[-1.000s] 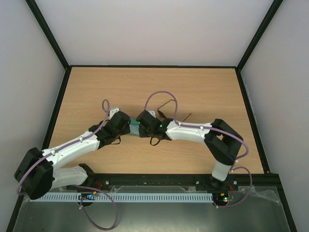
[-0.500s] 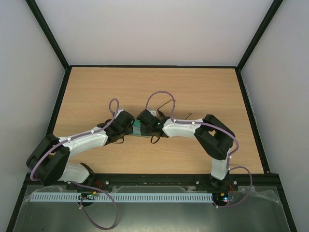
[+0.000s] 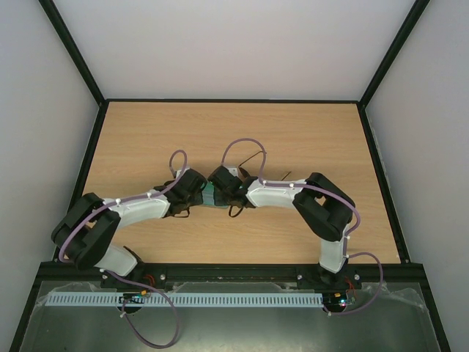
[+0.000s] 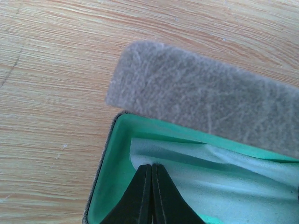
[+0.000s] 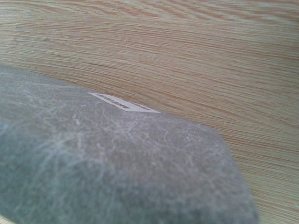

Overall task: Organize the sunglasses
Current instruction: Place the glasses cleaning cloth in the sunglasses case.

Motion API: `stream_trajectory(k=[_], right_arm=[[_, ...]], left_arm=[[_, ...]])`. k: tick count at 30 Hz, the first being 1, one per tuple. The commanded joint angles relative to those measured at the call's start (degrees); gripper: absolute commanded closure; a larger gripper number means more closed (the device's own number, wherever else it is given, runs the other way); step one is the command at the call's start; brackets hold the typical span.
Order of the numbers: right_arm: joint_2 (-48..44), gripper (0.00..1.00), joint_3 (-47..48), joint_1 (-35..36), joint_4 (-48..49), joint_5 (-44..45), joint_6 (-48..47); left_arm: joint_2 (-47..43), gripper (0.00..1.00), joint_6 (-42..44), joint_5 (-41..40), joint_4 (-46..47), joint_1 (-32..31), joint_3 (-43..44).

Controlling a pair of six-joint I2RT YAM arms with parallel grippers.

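The grey case (image 3: 208, 196) with green lining lies open at the table's middle, between my two grippers. In the left wrist view its lid (image 4: 205, 98) stands raised over the green inside (image 4: 112, 172), where the light blue cloth (image 4: 229, 179) lies. My left gripper (image 4: 152, 166) is shut, with its tips on the cloth's near corner inside the case. My right gripper (image 3: 218, 186) is at the case from the right. The lower part of its view is filled by the grey lid (image 5: 117, 163), and its fingers are hidden. Of the sunglasses only thin dark temple arms (image 3: 256, 156) show, behind the right arm.
A white label (image 5: 124, 103) is on the outside of the lid. Bare wooden table (image 3: 183, 132) stretches behind and to both sides of the arms. A black frame (image 3: 95, 139) and white walls bound the table.
My left arm has shifted to the right, with its gripper still at the case. The right elbow has shifted slightly left. The case stays where it was.
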Motion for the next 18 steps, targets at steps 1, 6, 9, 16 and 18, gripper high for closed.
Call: stream_trajectory(k=[1,6,9,16,18], right_arm=[[1.02,0.99,-0.04,-0.41,-1.54,1.08,-0.48],[1.48,0.99,0.04,-0.38,-1.30,0.76,-0.46],[1.53,0.99,-0.04,-0.39,-1.43,0.73,-0.26],[-0.04,0.85,-0.95,-0.34,-1.61,0.73,-0.13],[-1.09,0.81,-1.29,-0.38,-1.55,0.74,-0.22]], left_arm=[[0.46,0.98,0.47,-1.64,0.26,0.58,-0.81],[1.30,0.98,0.32,-1.40,0.36,0.64,-1.28],[1.74,0.97,0.12,-1.25,0.22,0.59,-1.37],[0.23,0.83,-0.23,-1.20,-1.02,0.59,-1.86],[-1.00,0.80,-0.34,-1.13,-1.51,0.58,-1.99]])
